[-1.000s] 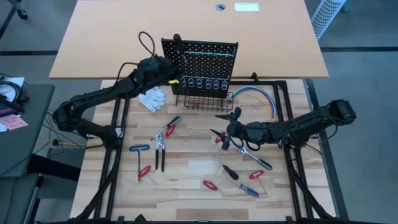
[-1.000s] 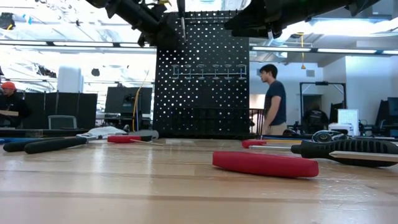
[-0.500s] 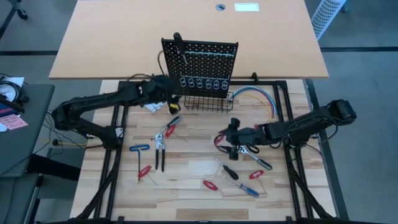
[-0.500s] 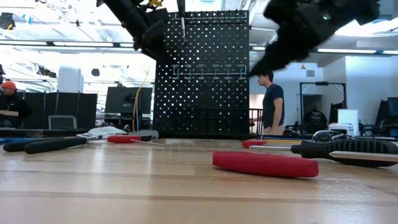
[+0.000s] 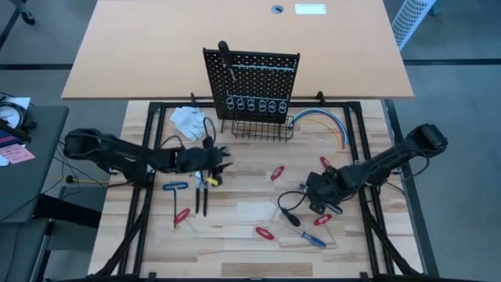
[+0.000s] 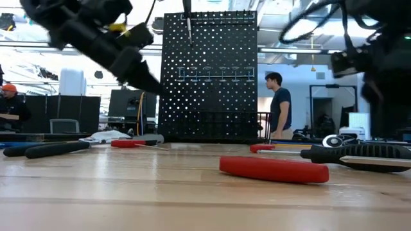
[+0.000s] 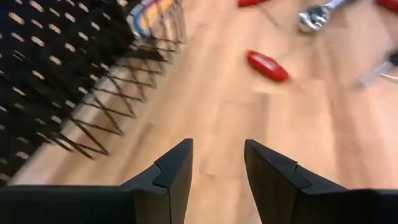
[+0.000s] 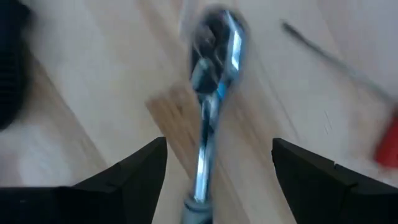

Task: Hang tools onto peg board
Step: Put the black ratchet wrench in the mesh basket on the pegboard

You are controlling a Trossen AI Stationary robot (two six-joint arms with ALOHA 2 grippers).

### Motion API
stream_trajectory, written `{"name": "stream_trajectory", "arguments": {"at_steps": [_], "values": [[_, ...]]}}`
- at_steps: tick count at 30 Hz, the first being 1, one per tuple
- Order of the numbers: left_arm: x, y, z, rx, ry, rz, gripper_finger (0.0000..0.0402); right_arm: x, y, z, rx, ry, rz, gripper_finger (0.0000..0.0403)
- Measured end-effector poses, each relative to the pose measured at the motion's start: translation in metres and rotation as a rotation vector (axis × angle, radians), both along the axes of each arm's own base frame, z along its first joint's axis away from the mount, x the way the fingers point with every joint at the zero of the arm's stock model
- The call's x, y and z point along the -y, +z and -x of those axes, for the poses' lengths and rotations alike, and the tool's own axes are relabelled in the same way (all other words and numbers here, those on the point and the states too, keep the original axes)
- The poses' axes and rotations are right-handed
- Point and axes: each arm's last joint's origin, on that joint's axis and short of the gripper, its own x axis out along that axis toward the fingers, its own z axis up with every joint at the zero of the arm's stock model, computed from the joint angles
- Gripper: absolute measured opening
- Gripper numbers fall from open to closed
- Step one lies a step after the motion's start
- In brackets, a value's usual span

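While right gripper (image 8: 214, 180) hangs low over table, wide, empty, chrome steel ratchet wrench (image 8: 211, 93) lies flat directly between and ahead of its fingers. Wrench likely heavy, rigid, slick; best taken across narrow shank, not round head. Left gripper (image 7: 217, 168), parted, empty, hovers over bare wood; black wire basket (image 7: 106, 106) ahead to one side. Black perforated peg board (image 5: 252, 78) stands well beyond both, one black-handled screwdriver (image 5: 225, 59) hung.

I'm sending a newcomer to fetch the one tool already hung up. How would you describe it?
Find the upright black peg board at the table's far edge. At its top left corner hangs a black-handled screwdriver, shaft pointing down. It is the only tool on the board; the others lie flat on the wooden table.
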Motion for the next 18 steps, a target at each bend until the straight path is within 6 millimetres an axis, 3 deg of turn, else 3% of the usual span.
{"name": "stream_trajectory", "arguments": {"at_steps": [10,18], "values": [[0.02,-0.019,0.014,0.006,-0.004,0.05,0.0138,0.006,-0.008,0.007,-0.144,-0.055,-0.02,0.0271],[0.02,-0.019,0.014,0.034,0.016,0.049,0.0138,0.007,-0.036,-0.013,-0.148,0.077,-0.061,0.0166]]}}
